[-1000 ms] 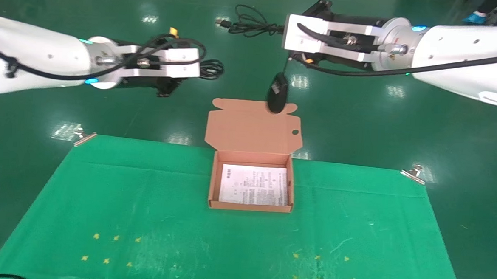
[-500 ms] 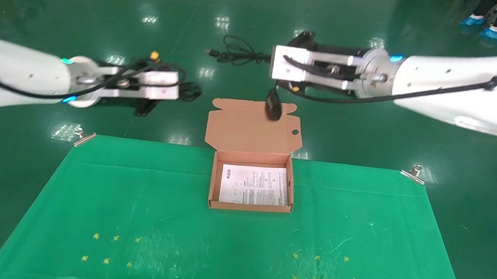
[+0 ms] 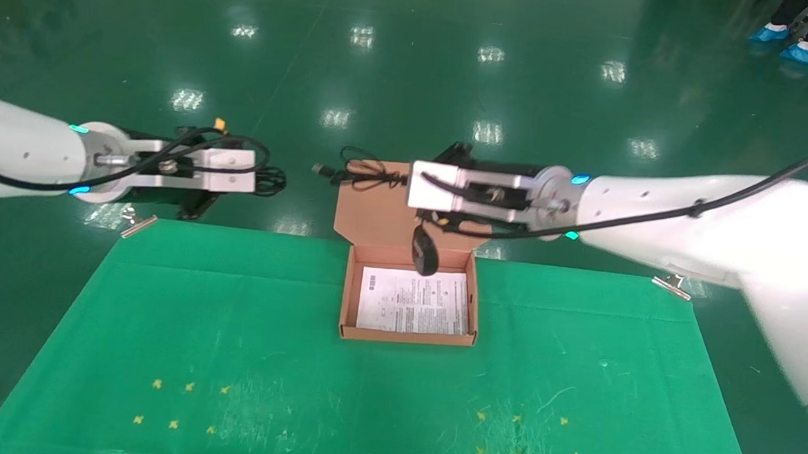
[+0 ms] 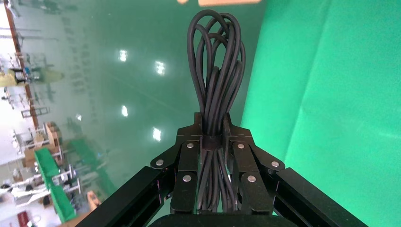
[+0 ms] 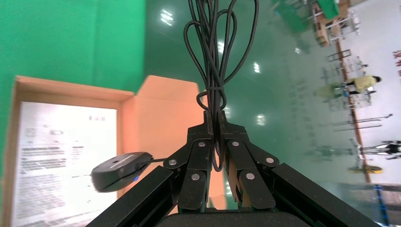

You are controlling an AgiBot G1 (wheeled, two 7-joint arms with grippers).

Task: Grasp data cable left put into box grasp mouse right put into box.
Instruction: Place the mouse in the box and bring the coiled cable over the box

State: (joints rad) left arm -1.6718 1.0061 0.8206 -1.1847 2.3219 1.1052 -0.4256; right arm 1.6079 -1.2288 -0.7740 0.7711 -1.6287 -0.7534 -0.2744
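In the head view, note that the left gripper [image 3: 268, 180] is mostly hidden behind its own white wrist housing at the left middle of the frame, and only a few dark loops of the data cable [image 3: 270, 178] show past it. Confirm the grasp in the left wrist view: the left gripper [image 4: 212, 138] is clenched on the banded waist of the data cable [image 4: 216, 71], whose loops fan out beyond the fingertips over the green floor. The right gripper [image 3: 406, 180] sits at frame centre, over the box's raised lid; its fingers are obscured there. In the right wrist view, the right gripper [image 5: 214, 124] is clamped on the mouse cord [image 5: 215, 45], not on the body of the mouse [image 5: 120, 170], which hangs below by the cord, blurred. The cord's upper loops are cut off by the top edge. In the head view, the mouse [image 3: 425, 251] hangs over the far wall of the box [image 3: 406, 336], which stands open on the green cloth [image 3: 164, 325]. The box holds only a white printed sheet [image 3: 414, 301].
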